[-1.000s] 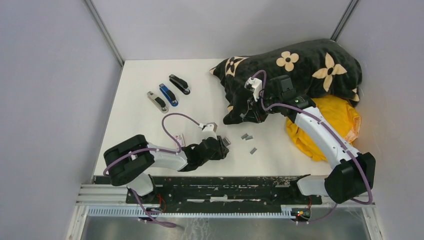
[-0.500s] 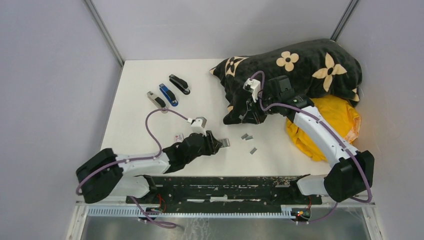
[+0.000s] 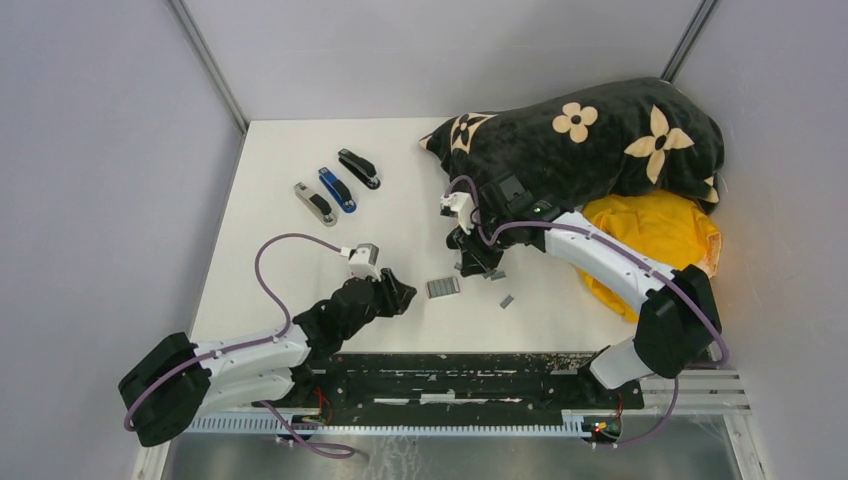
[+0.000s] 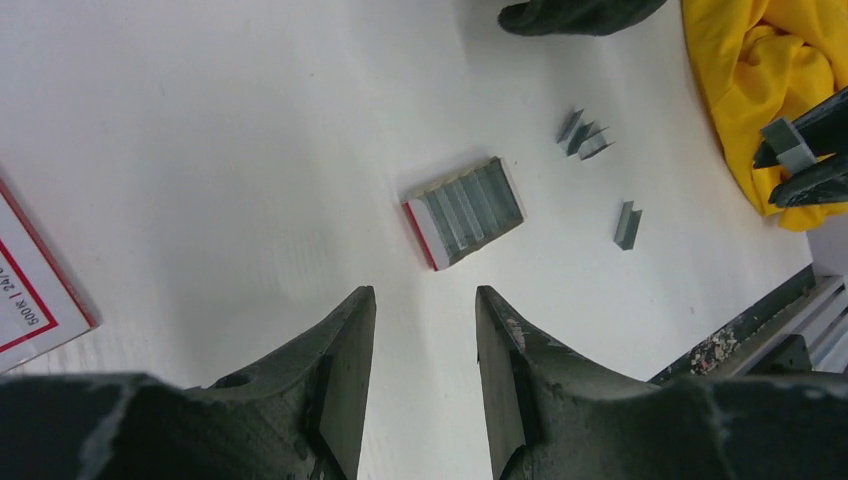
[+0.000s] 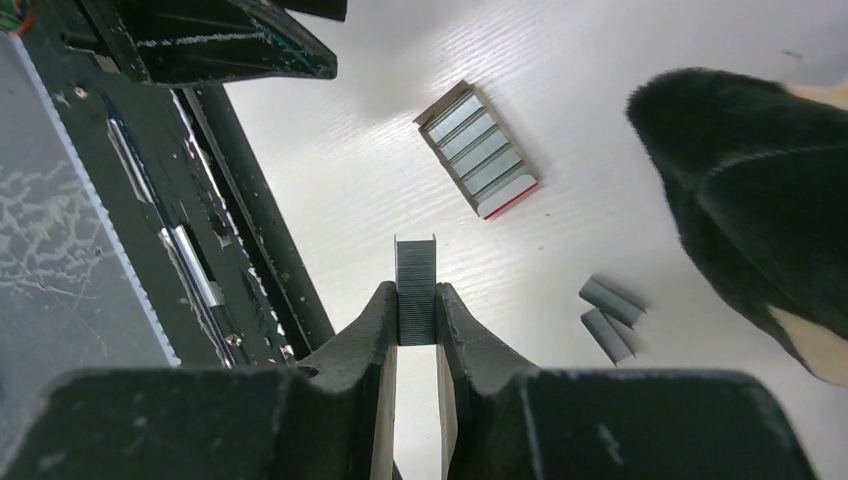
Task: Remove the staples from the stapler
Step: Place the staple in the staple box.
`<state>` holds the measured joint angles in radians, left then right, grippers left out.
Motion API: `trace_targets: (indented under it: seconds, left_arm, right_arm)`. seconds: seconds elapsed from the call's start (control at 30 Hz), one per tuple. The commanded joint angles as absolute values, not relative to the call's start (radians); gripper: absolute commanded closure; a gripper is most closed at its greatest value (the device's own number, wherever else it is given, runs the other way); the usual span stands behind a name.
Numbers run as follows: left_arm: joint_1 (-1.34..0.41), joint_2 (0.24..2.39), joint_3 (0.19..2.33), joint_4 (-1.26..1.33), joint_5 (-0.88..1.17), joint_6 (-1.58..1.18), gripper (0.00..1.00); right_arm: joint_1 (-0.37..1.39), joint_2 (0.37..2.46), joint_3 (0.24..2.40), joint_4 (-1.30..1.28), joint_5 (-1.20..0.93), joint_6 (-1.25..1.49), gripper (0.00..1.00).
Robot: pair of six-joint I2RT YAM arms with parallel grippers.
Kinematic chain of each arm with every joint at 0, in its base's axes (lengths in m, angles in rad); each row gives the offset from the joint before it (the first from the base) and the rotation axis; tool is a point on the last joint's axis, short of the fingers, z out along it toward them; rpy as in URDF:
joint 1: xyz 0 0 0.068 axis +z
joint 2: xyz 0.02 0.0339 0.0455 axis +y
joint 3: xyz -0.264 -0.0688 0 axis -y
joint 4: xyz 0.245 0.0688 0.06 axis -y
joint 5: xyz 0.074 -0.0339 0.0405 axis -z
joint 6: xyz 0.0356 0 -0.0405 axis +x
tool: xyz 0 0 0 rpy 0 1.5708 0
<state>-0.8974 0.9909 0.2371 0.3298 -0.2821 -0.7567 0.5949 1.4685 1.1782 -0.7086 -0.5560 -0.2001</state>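
My right gripper (image 3: 470,262) is shut on a short grey strip of staples (image 5: 416,268), held above the table just right of a small open red-and-white box tray (image 3: 442,287) that holds several more strips. The tray also shows in the left wrist view (image 4: 465,212) and the right wrist view (image 5: 478,148). My left gripper (image 3: 395,292) is open and empty (image 4: 420,295), just left of the tray. Loose staple strips (image 3: 497,274) lie right of the tray, also seen in the left wrist view (image 4: 582,135). Three staplers, silver (image 3: 315,203), blue (image 3: 338,190) and black (image 3: 359,168), lie at the far left.
A black flowered blanket (image 3: 590,135) fills the far right corner, with a yellow cloth (image 3: 660,235) in front of it. A red-and-white printed card (image 4: 30,280) lies left of my left gripper. The black base rail (image 3: 450,365) runs along the near edge.
My left gripper has let go of the box tray and drawn back to the left; the tray now lies on the table. My right gripper has moved left from the blanket, holding a staple strip.
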Motion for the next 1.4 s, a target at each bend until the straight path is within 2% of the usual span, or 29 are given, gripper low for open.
trace_targets:
  seconds: [0.0, 0.27, 0.63, 1.03, 1.23, 1.37]
  left_arm:
    - [-0.889, 0.943, 0.202, 0.378, -0.28, -0.755, 0.52]
    - [-0.882, 0.887, 0.137, 0.452, -0.286, -0.807, 0.51]
    - [-0.88, 1.108, 0.193, 0.477, -0.261, -0.856, 0.6]
    - [-0.88, 1.248, 0.241, 0.532, -0.215, -0.865, 0.6]
    - [-0.88, 1.2, 0.225, 0.517, -0.239, -0.855, 0.6]
    - [-0.881, 1.155, 0.21, 0.494, -0.261, -0.85, 0.6]
  right_arm:
    - [0.676, 1.523, 1.225, -0.709, -0.443, -0.201, 0.8]
    - [0.76, 1.608, 1.226, -0.697, -0.403, -0.137, 0.8]
    - [0.782, 1.695, 1.264, -0.698, -0.35, -0.011, 0.79]
    - [0.801, 1.816, 1.377, -0.761, -0.288, 0.141, 0.79]
    - [0.814, 1.862, 1.442, -0.827, -0.243, 0.189, 0.78]
    - [0.835, 1.873, 1.449, -0.831, -0.138, 0.242, 0.78]
